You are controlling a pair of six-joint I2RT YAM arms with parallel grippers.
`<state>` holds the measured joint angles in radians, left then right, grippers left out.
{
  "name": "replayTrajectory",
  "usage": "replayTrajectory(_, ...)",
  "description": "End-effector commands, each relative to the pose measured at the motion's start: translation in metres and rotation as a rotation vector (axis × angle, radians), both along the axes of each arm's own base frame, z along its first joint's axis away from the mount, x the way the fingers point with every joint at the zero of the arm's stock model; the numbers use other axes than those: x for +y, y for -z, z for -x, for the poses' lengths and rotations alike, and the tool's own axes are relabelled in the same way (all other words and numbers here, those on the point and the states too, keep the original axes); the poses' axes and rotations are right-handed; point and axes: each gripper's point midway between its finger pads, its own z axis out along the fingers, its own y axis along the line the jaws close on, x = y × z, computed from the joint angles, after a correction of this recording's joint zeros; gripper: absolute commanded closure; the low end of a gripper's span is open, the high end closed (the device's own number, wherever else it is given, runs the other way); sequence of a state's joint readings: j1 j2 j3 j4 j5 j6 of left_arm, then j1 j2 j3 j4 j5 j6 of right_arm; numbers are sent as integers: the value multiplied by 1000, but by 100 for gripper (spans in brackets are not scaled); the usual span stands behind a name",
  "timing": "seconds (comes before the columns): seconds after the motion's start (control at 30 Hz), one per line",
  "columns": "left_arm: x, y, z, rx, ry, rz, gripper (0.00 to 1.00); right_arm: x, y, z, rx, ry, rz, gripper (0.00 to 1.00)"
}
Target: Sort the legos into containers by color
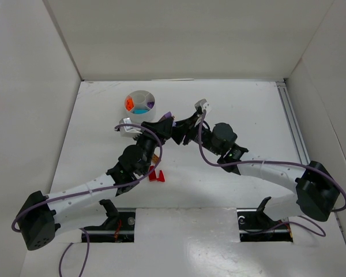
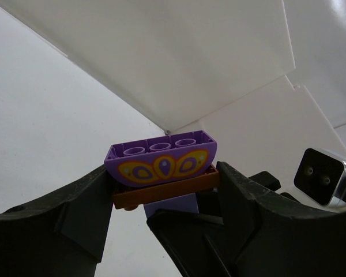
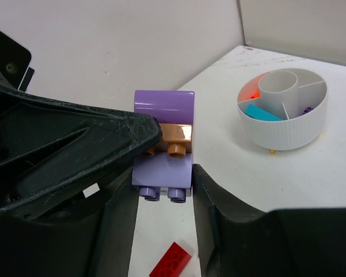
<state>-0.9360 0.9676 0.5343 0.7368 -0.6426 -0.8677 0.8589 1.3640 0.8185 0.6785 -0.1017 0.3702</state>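
The left gripper [image 2: 164, 195] is clenched on a small lego stack [image 2: 161, 176]. Its fingers [image 2: 75, 213] press the two ends of the brown-orange plate [image 2: 167, 187] that sits between a purple curved brick [image 2: 161, 161] with a yellow-orange pattern and a lavender brick [image 3: 161, 172].

The stack is held off the table [image 1: 230, 98], near the middle, at about 4 o'clock from the white round dish [image 1: 124, 115].

The right gripper [image 3: 163, 193] meets it from the opposite side. Its jaws sit just beside the lavender brick on either flank, and I cannot tell whether they already press on it.

In the top view the dish holds an orange piece [image 1: 128, 103] in its 9 o'clock compartment, a teal piece [image 1: 140, 109] at 6 o'clock and a purple piece [image 1: 151, 104] at 3 o'clock.

Red bricks [image 1: 155, 175] lie on the table at about 7 o'clock from the stack, well apart from the dish.
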Motion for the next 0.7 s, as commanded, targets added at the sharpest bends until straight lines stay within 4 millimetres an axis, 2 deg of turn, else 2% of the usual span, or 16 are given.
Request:
replayTrajectory(0.0, 1, -17, 3, -46, 1, 51, 45, 5, -24, 5, -33, -39, -53, 76)
replayTrajectory(0.03, 1, -22, 3, -52, 1, 59, 45, 5, -24, 5, -25, -40, -58, 79)
replayTrajectory(0.1, 4, -15, -1, -33, -27, 43, 45, 5, -17, 6, -16, -40, -48, 84)
replayTrajectory(0.27, 17, -5, -8, 13, -113, 4, 45, 0, -10, 23, -48, -98, -18, 85)
replayTrajectory(0.43, 33, 6, -19, 75, -178, -53, 47, -11, 10, 46, -86, -173, 86, 85)
replayTrajectory(0.5, 45, 9, -28, 85, -206, -54, 47, -16, 23, 51, -76, -183, 135, 88)
replayTrajectory(0.53, 50, 12, -31, 99, -222, -48, 47, -22, 23, 55, -84, -182, 140, 88)
replayTrajectory(0.57, 57, 21, -35, 122, -239, -78, 48, -25, 19, 55, -101, -171, 145, 88)
replayTrajectory(0.6, 58, 19, -37, 125, -236, -80, 48, -28, 27, 58, -93, -172, 169, 88)
replayTrajectory(0.63, 59, 21, -37, 132, -237, -90, 48, -33, 23, 58, -111, -158, 177, 88)
replayTrajectory(0.67, 62, 24, -38, 138, -247, -96, 48, -34, 28, 56, -111, -148, 200, 87)
